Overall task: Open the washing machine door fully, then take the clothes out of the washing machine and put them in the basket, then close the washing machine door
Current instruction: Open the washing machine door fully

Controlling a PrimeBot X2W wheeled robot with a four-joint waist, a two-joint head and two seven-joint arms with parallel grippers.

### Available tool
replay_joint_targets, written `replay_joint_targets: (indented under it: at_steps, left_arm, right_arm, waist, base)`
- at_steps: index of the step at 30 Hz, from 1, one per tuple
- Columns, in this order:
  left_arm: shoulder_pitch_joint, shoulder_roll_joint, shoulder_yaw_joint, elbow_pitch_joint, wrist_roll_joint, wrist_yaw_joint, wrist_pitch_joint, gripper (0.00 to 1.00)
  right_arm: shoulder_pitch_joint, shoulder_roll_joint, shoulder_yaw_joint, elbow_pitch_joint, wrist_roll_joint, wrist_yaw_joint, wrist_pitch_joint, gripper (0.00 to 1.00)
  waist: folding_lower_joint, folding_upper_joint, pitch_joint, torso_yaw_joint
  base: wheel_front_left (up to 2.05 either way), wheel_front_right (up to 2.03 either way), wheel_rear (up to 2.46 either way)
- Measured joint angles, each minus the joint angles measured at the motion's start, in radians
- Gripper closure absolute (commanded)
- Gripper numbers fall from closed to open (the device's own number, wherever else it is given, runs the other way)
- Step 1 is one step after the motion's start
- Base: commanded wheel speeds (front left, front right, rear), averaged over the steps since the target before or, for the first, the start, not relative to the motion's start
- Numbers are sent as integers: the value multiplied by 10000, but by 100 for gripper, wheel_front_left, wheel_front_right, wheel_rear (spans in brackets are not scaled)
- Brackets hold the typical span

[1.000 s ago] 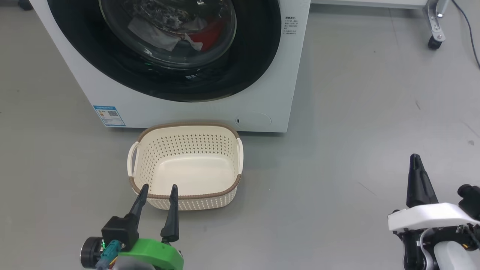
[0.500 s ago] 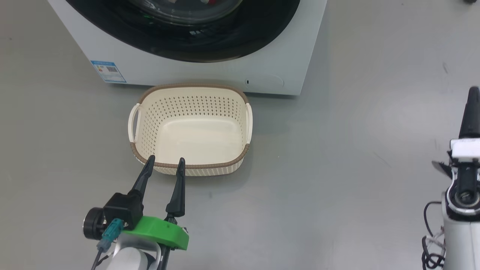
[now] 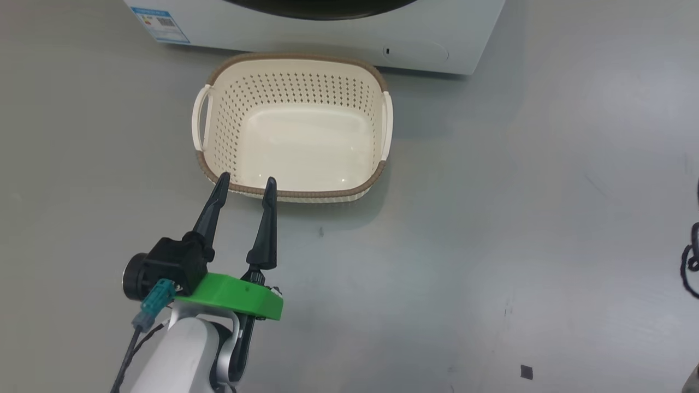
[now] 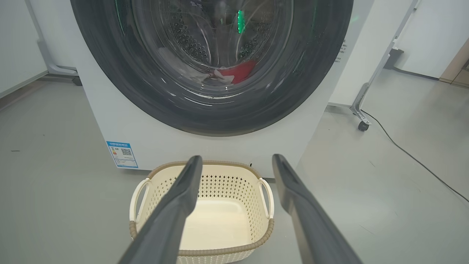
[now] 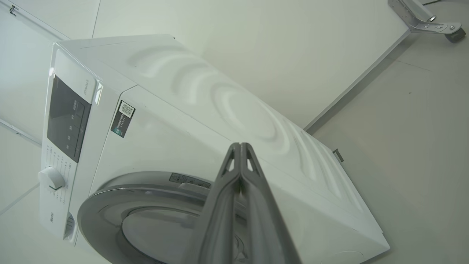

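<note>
The cream basket (image 3: 297,56) stands empty on the grey floor right in front of the white washing machine (image 3: 327,33). My left gripper (image 3: 246,183) hovers open at the basket's near rim, nothing between its fingers. In the left wrist view the washing machine door (image 4: 110,73) is closed, its black rim flat against the front. Red and pale clothes (image 4: 238,73) lie behind the glass, low in the drum. The basket (image 4: 220,251) sits below my left gripper (image 4: 236,161). My right gripper (image 5: 240,145) is shut and empty, pointing at the washing machine (image 5: 165,146) from its side.
A blue label (image 3: 161,22) and a round service flap (image 3: 415,52) mark the machine's lower front. A wheeled metal frame leg (image 4: 361,117) and a black cable (image 4: 414,157) lie right of the machine. The control panel knob (image 5: 51,178) is at the machine's top.
The head camera has tilted down, so machine and basket slid up the picture. The right gripper rose along the right edge and left that picture. The left gripper stays open by the basket.
</note>
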Motion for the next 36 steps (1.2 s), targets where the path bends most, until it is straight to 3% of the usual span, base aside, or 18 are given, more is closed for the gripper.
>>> replay_joint_targets:
  at_steps: [3, 6, 12, 21, 36]
  left_arm:
    - [-218, -4, -79, -107, -125, 2, 0, 0]
    - [-476, -10, -81, -180, -142, 15, 0, 0]
    - [-717, -12, -134, -169, -203, 15, -2, 0]
    - [-1052, -27, -205, -142, -261, 15, -2, 0]
    - [-1309, -56, -349, -67, -376, 17, -2, 0]
  right_arm:
    - [-611, -322, -13, 10, 4, -199, 299, 100]
    - [-1637, -176, 6, 186, 531, -470, 673, 100]
    - [-2735, -349, 221, 617, 529, -631, 1047, 100]
    - [-4219, -533, 702, 1494, 642, -761, 1902, 100]
    - [-5929, -288, 976, 2978, 1294, -918, 2968, 100]
  waist:
    - [0, 0, 342, 137]
    - [1, 0, 776, 316]
    - [1, 0, 1261, 509]
    - [0, 0, 1839, 905]
    - [0, 0, 2366, 1316]
  base:
    - [0, 0, 0]
    - [0, 0, 0]
    - [0, 0, 0]
    - [0, 0, 0]
    - [0, 0, 0]
